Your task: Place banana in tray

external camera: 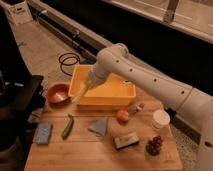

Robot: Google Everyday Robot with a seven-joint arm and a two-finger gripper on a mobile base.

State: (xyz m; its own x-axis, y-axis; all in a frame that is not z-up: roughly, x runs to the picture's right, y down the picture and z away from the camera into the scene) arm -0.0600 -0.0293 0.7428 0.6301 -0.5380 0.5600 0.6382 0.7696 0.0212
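Note:
The pale yellow banana (pixel 80 93) hangs tilted from my gripper (pixel 89 85), which is shut on its upper end. It is in the air over the left front corner of the yellow-orange tray (pixel 108 98), its lower tip just outside the tray's left wall. My white arm (pixel 145 80) reaches in from the right across the tray's back edge.
A red-orange bowl (pixel 58 94) sits left of the tray. On the wooden table lie a dark green vegetable (pixel 67 126), a blue sponge (pixel 43 133), a grey cloth (pixel 99 126), an orange fruit (pixel 122 116), a white cup (pixel 161 119), grapes (pixel 153 145) and a dark bar (pixel 126 141).

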